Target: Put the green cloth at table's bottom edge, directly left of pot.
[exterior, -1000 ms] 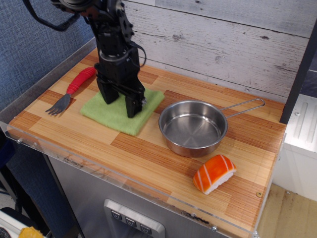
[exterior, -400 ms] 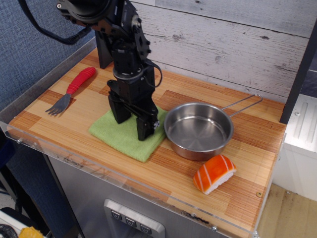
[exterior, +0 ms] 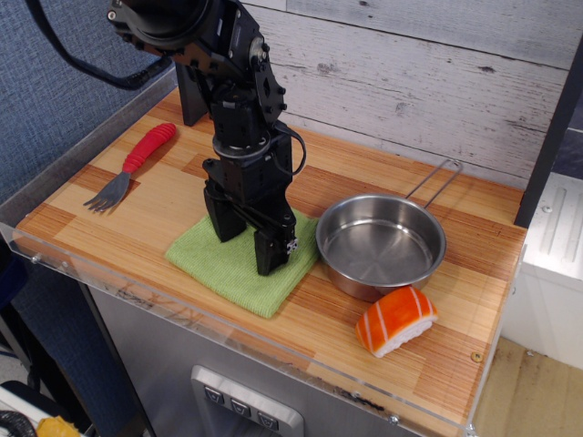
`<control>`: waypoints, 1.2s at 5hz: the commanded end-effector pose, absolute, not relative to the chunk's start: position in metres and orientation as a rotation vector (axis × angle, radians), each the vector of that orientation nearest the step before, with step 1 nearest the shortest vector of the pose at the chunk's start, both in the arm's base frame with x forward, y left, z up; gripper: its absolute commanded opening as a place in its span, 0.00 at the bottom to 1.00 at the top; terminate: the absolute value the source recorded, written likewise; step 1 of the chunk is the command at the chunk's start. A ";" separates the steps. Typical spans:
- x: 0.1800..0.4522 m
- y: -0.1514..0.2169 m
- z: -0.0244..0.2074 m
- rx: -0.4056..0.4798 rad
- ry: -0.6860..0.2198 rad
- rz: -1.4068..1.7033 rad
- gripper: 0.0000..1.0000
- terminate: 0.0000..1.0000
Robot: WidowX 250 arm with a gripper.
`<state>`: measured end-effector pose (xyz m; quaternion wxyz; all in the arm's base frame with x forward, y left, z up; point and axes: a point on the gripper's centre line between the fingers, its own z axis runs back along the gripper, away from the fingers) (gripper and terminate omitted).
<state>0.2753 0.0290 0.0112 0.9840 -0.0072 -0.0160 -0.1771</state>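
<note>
Black arm upright, tool (exterior: 249, 248) prongs apart, pressing green cloth (exterior: 239, 266) beside pot (exterior: 381, 246)

The hand (exterior: 250, 251) hides the green cloth's (exterior: 239, 269) middle, and the arm's upper part is cropped.

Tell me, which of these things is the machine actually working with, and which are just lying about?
In the job:
green cloth, under the tool
pot, beside the cloth
table, near its front edge

Just lying about:
red-handled fork
toy salmon sushi
</note>
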 end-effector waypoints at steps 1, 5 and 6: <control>0.282 0.037 0.044 0.025 -0.140 -0.394 1.00 0.00; 0.293 0.043 0.148 0.134 -0.401 -0.520 1.00 0.00; 0.289 0.045 0.172 0.148 -0.454 -0.547 1.00 0.00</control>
